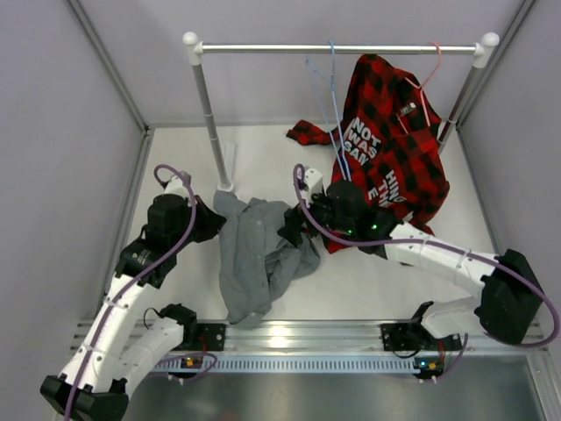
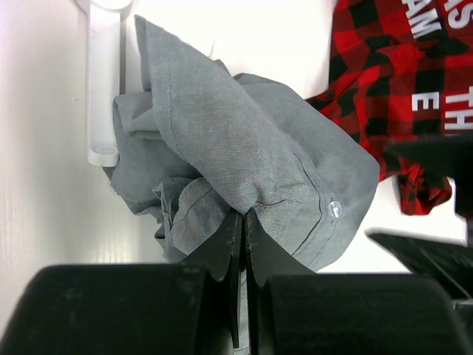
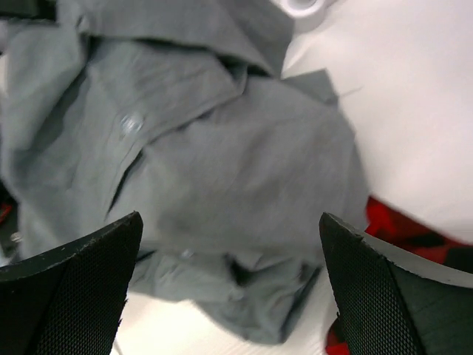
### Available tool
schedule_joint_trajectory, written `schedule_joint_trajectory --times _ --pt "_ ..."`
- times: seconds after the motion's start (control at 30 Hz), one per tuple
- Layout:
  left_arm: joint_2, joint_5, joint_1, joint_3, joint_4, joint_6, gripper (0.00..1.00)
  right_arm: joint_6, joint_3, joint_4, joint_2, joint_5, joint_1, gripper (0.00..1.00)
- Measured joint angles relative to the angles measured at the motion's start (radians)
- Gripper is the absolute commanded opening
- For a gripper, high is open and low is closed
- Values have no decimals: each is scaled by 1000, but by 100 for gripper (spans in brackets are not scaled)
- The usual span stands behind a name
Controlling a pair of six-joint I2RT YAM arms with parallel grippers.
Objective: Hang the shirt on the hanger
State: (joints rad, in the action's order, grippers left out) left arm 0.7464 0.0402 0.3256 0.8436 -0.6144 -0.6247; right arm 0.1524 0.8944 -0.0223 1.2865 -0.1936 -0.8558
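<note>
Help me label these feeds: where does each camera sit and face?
Top external: above and behind, looking down; left arm and right arm show, shirt between them.
Left wrist: on that arm, looking along the left fingers, shut on the shirt.
Right wrist: on its arm, looking down between the open right fingers at the shirt.
Shared: all see the shirt.

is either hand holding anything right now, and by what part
The left hand is shut on the grey shirt, pinching a bunched fold near its buttoned edge. The right hand is open over the shirt, holding nothing.
</note>
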Motion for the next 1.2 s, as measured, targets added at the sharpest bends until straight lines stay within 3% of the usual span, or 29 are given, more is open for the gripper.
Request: schedule_joint_trajectory --times 0.13,0.23,0.27,0.3,0.33,0.37,0.57,0.63,0.73,0.83,0.87,0.9,0.93,0.97,1.0,1.03,1.07,1.2 --pt "13 35 0 30 -19 41 0 -134 124 15 175 55 0 97" --pt "35 50 0 54 -31 63 0 -200 192 12 338 19 1 78" --pt "40 49 0 61 -35 71 0 -210 194 11 374 -9 1 31" --pt "47 46 0 71 -42 78 0 -217 191 6 403 -44 0 11" --pt "57 40 0 84 -51 84 0 -214 181 9 420 -68 -1 0" --pt "67 34 1 97 -56 92 0 -211 167 12 424 -89 -2 0" --pt "207 -10 3 249 -106 167 0 -113 56 59 273 -25 -83 0" --pt "287 35 3 340 -103 205 0 -48 27 60 185 79 -172 0" --pt "447 223 2 521 -99 244 0 103 5 69 71 283 -326 0" --pt "603 451 30 676 -74 265 0 273 -18 85 -45 503 -433 17" --pt "646 502 48 715 -60 273 0 318 -27 77 -78 555 -448 33" --pt "676 528 66 740 -45 279 0 351 -32 62 -99 591 -457 39" --pt "708 548 92 758 -13 284 5 388 -32 32 -119 635 -463 46" --pt "726 555 111 761 6 287 21 417 -32 3 -129 668 -466 62" --pt "735 558 126 759 10 290 42 438 -32 -26 -132 692 -466 70" --pt "736 544 142 739 27 293 86 462 -33 -62 -135 717 -466 79" --pt "732 529 150 716 32 291 98 483 -43 -95 -140 732 -466 88" --pt "701 404 146 619 37 266 98 529 -97 -257 -203 766 -466 97"
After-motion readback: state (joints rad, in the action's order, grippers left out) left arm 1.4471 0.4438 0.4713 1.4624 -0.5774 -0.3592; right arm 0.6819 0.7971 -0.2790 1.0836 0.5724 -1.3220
